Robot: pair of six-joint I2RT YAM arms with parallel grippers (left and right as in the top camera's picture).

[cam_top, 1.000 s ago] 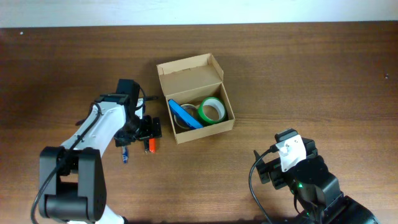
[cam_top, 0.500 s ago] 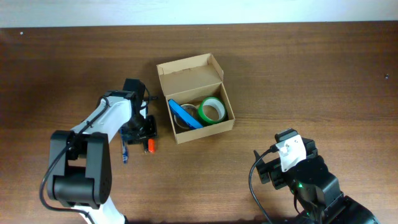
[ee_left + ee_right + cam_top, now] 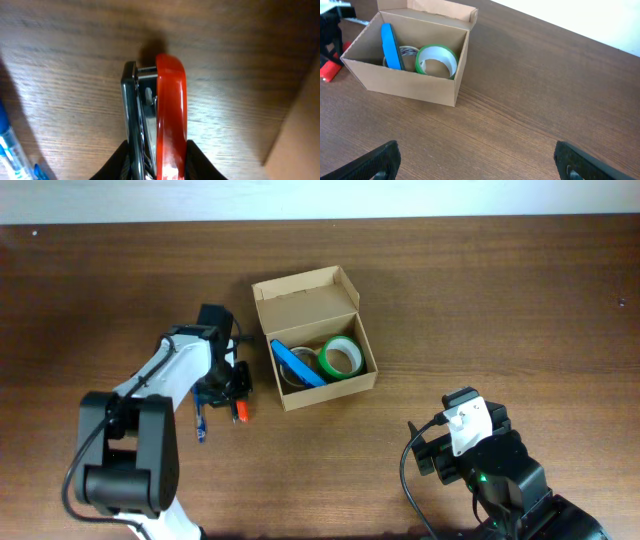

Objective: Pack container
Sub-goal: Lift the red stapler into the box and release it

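Note:
The container (image 3: pixel 336 387), a tan cardboard box with its flap lid standing open, sits mid-table and shows in the right wrist view too (image 3: pixel 405 83). Inside are a long, flat blue case, a green roll (image 3: pixel 340 357) and a clear roll (image 3: pixel 406 53). Just left of the box, my left gripper (image 3: pixel 228 386) is down on the table. Its black fingers press both sides of a red and chrome stapler (image 3: pixel 170 110), seen in the left wrist view between the left gripper's (image 3: pixel 157 162) fingers. My right gripper (image 3: pixel 480 160) stands open over bare wood at the front right (image 3: pixel 421 448).
A blue pen (image 3: pixel 200 423) lies on the table left of the stapler, and shows at the left edge of the left wrist view (image 3: pixel 10 150). The stapler's red end (image 3: pixel 329 72) sticks out beside the box. The table's far edge meets a white wall.
My left gripper shifted slightly towards the box, came down over the stapler and closed its fingers onto it. The right arm has not moved.

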